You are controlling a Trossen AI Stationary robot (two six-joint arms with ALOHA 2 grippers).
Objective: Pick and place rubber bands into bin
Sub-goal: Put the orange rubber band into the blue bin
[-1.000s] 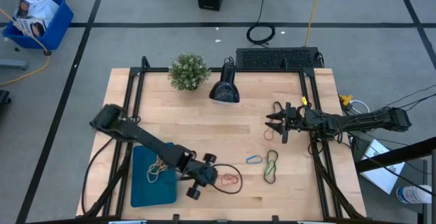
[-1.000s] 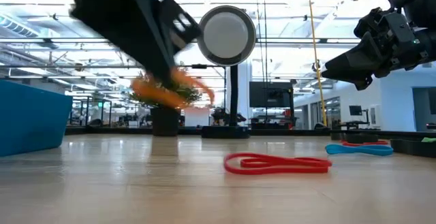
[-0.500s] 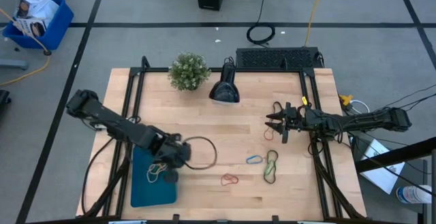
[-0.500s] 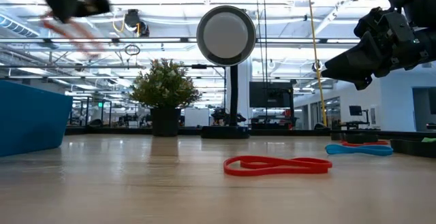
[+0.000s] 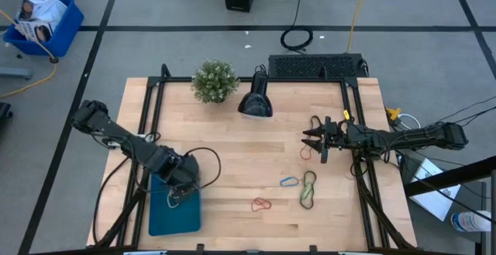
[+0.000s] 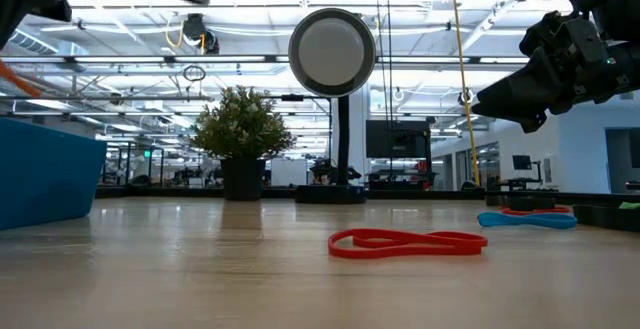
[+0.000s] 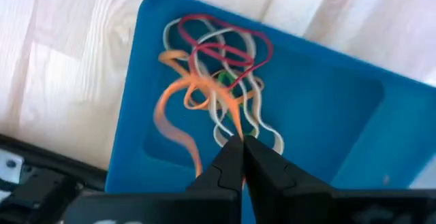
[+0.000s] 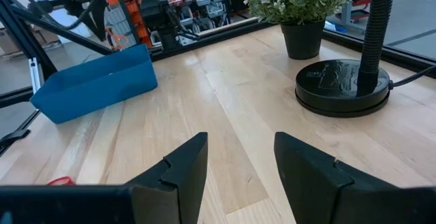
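My left gripper (image 5: 183, 180) (image 7: 242, 141) hangs over the far right part of the teal bin (image 5: 172, 212) (image 7: 327, 108), pointing down, shut on an orange rubber band (image 7: 180, 105). Inside the bin lies a tangle of red, tan and green bands (image 7: 228, 60). On the bare wood lie a red band (image 5: 261, 204) (image 6: 405, 240), a blue one (image 5: 289, 181) (image 6: 525, 218) and a green one (image 5: 308, 191). My right gripper (image 5: 308, 140) (image 8: 240, 159) waits open at the table's right side, nothing between its fingers. My left gripper pinches a strand of the orange band (image 7: 230, 123) between its two fingertips, coming from above and pointing down. The band hangs slack below the fingers, over the bands in the bin; it is blurred, so whether its low end touches them I cannot tell.
A potted plant (image 5: 215, 80), a black desk lamp (image 5: 255, 104) and a keyboard (image 5: 316, 67) stand along the far edge. More bands lie by my right gripper (image 5: 308, 153). A black cable loop (image 5: 204, 164) hangs beside my left wrist. The table's middle is bare wood.
My left gripper has risen from beside the red band near the table's front edge and gone toward the left edge to above the bin, rolling and tipping until it points down. The orange band went with it, swinging. The red band stayed on the wood.
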